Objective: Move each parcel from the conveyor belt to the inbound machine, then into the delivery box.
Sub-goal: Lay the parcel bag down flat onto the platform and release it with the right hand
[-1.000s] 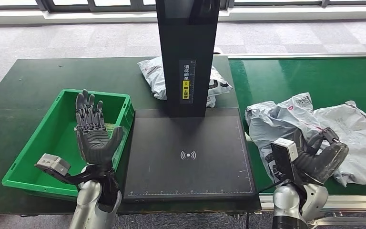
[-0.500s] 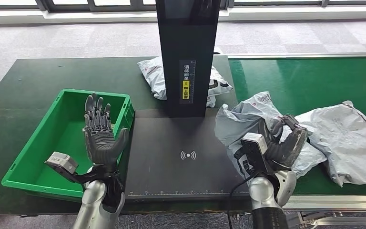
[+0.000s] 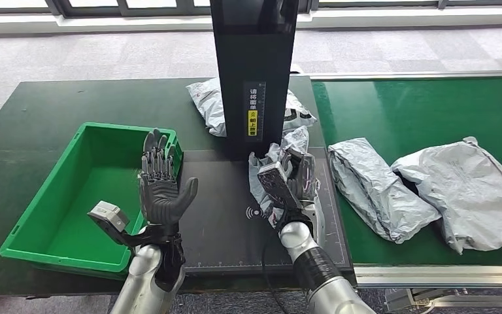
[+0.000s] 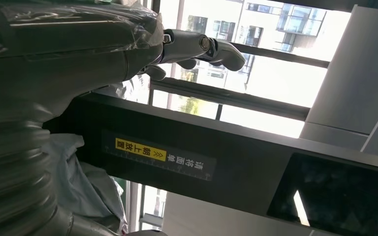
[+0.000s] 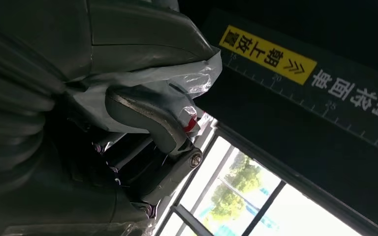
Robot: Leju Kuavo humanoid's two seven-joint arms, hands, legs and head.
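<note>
Nearest the robot, the left hand stands upright with fingers spread and nothing in it, over the right wall of the green delivery box, just beside the inbound machine's black plate; a second ago it was a little farther left. The right hand grips a crumpled grey parcel, fingers wrapped round the plastic, and holds it above the middle of the plate near the scan mark. A second ago that hand and parcel were at the near edge of the conveyor belt; so I judge the lift off the belt done and the scan step in hand, with the box step yet to come.

Two more grey parcels lie on the belt's near part. Farther off, another parcel lies on the table behind the machine's black column, partly hidden by it.

Whether the held parcel touches the plate I cannot tell: the hand covers its underside. Its label is not legible. The right wrist view shows plastic bunched round the fingers, but not how firm the hold is.
</note>
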